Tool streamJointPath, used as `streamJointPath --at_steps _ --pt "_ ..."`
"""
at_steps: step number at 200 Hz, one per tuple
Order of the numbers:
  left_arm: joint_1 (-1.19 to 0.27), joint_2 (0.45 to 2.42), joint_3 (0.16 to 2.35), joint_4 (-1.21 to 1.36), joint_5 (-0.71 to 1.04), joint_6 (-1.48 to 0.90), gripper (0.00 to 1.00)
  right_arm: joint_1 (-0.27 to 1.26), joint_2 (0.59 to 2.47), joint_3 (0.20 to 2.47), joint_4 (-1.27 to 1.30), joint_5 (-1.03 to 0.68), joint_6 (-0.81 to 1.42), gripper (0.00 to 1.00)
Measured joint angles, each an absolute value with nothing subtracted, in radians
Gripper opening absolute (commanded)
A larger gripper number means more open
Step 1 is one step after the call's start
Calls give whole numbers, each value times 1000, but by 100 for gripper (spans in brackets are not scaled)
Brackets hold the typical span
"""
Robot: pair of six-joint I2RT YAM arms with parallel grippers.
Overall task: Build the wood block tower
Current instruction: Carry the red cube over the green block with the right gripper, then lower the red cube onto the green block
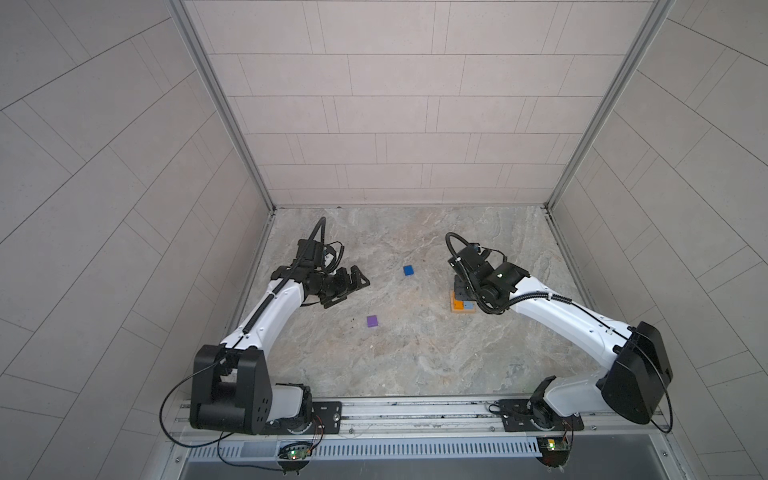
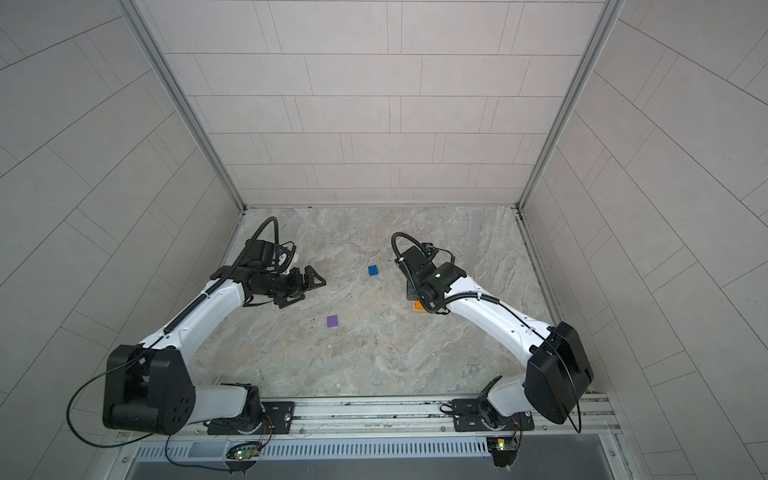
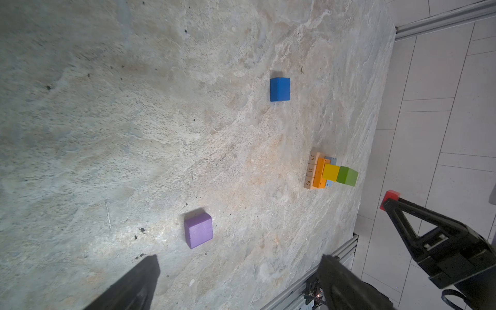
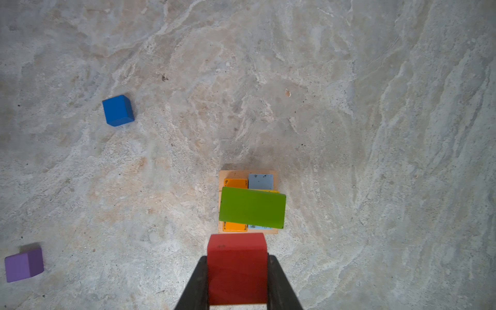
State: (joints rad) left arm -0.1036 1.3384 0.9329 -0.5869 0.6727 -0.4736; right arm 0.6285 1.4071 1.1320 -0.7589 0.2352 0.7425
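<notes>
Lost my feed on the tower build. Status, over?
Left gripper open, empty. Right gripper shut on red cube, not yet set down. Tower topped by green bar. Purple cube, dark-blue cube loose, clear of tower.

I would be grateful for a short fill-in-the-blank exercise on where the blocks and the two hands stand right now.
The right hand is shut on a cube whose colour is ___.
The top bar of the wood block tower is ___.
Two cubes lie loose on the table: a purple cube and a ___ one.
The left hand stands ___ and holds nothing.
Missing words: red, green, blue, open.
</notes>
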Motion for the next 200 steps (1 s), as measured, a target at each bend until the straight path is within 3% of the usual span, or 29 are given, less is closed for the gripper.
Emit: streamJointPath --at_steps 200 --pt "-104 1340 933 -592 672 -471 100 559 1560 1174 -748 175 764 20"
